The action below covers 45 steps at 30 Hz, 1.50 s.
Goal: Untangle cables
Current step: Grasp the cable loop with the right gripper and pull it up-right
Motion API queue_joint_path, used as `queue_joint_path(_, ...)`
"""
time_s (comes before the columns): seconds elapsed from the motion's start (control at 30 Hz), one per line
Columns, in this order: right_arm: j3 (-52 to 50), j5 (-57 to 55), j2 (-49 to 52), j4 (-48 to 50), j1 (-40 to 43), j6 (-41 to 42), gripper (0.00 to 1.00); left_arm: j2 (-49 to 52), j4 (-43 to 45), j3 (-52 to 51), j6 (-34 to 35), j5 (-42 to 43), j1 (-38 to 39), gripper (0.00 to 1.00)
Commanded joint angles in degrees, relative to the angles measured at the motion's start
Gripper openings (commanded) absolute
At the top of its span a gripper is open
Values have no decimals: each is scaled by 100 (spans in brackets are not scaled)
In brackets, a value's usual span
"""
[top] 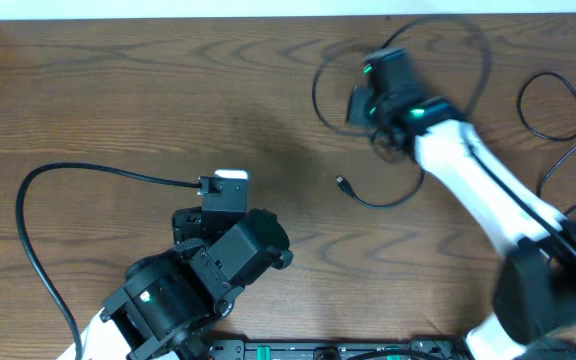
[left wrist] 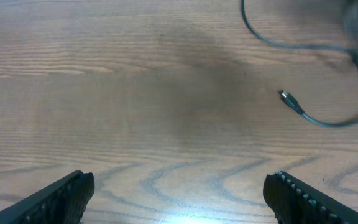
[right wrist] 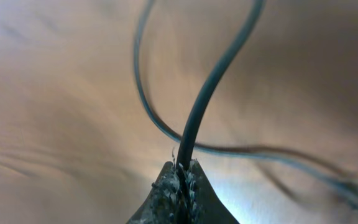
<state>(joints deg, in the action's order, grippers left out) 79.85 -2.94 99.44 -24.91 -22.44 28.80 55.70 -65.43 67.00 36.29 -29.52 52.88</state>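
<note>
A thin black cable lies in a loose loop on the wooden table at the upper right. Its small plug end rests free towards the table's middle. My right gripper is shut on this cable. In the right wrist view the fingertips pinch the cord, which rises from them and curves away, blurred. A second thin black cable lies looped at the far right. My left gripper is open and empty at the lower middle. In its wrist view the fingers are wide apart over bare wood, with the plug and cord ahead to the right.
A thicker black cable belonging to the left arm arcs over the table's left side. The white right arm reaches diagonally from the lower right. The table's far edge runs along the top.
</note>
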Motion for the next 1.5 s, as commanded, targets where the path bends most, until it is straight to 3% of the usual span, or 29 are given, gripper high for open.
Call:
queue_joint_path(0.0, 170, -468, -774, 317, 232, -577, 1, -35, -11, 149, 109, -96, -20, 91)
queue_joint_path(0.13, 170, -920, -1469, 1084, 511, -597, 1, -35, -13, 149, 109, -96, -20, 91)
queue_joint_path(0.3, 170, -977, -1886, 1982, 918, -1231, 2, -35, -11, 149, 109, -96, -20, 91)
queue_joint_path(0.6, 170, -1488, -1908, 3335, 1659, -1285, 2, -35, -11, 149, 109, -96, -20, 91)
queue_joint_path(0.87, 170, -1405, -1908, 4708, 1818, -1965, 1, -35, -11, 149, 109, -96, -20, 91)
queue_joint_path(1.47, 168, -1325, -992, 3268, 1838, -2288, 1, -35, -13, 149, 109, -96, -20, 91)
